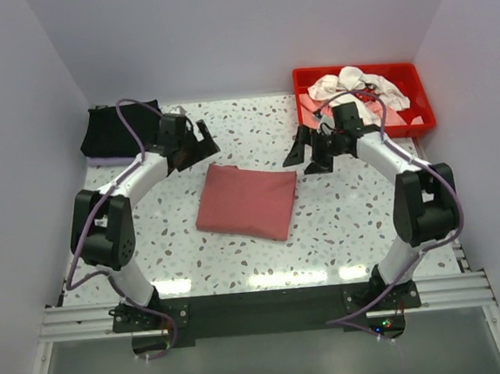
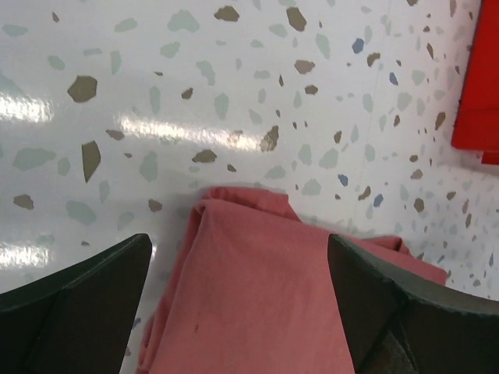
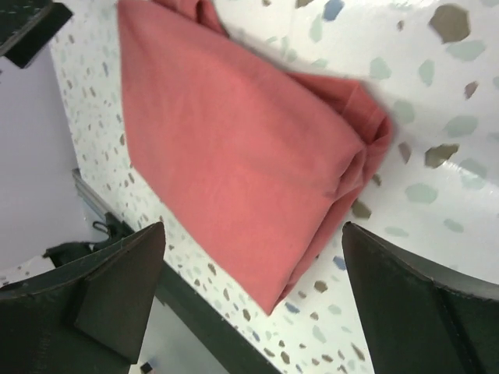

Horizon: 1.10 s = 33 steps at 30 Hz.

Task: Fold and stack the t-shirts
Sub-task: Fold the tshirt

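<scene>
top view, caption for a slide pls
Folded red shirt on table, left pincer and right pincer open; crumpled shirts in tray.

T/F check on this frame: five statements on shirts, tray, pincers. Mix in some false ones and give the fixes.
1. The brick-red t-shirt lies folded on the table. True.
2. The left pincer is shut on the brick-red t-shirt. False: its jaws stand open with nothing between them, above the shirt's far edge.
3. The black t-shirt sits in the red tray. False: it lies at the far left of the table, and the tray is at the far right.
4. Crumpled white cloth lies in the red tray. True.
5. The right pincer is open and holds nothing. True.
</scene>
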Each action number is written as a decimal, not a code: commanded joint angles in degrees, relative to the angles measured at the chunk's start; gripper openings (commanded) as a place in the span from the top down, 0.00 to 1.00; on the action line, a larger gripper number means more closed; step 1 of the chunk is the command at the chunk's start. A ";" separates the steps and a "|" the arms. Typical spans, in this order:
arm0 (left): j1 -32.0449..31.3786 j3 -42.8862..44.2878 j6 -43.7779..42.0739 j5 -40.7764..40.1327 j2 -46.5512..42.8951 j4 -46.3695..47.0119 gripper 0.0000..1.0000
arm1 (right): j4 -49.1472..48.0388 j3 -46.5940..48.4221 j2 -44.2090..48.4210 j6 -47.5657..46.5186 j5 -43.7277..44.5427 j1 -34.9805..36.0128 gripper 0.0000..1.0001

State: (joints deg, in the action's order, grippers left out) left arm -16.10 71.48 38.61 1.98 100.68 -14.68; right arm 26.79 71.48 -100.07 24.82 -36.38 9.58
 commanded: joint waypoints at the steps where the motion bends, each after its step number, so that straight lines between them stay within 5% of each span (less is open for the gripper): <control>1: -2.17 -4.66 1.29 4.00 -7.24 4.47 0.00 | -1.55 -4.92 8.30 1.27 -4.39 0.61 0.01; 9: -5.26 -11.89 2.96 3.91 -8.93 9.92 0.00 | -7.27 -10.05 11.48 3.04 -1.33 8.52 0.01; 22: -4.91 -4.60 0.85 -0.31 6.01 9.41 0.00 | -5.00 3.30 -9.16 -1.96 9.05 8.43 0.01; 33: -3.42 -10.31 0.86 -7.59 0.57 6.78 0.00 | -2.00 11.57 -20.95 -6.18 8.52 7.73 0.01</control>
State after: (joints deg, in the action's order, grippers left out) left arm -20.71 62.35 40.82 -0.80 104.47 -6.48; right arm 23.53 81.84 -117.51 22.76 -30.06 17.82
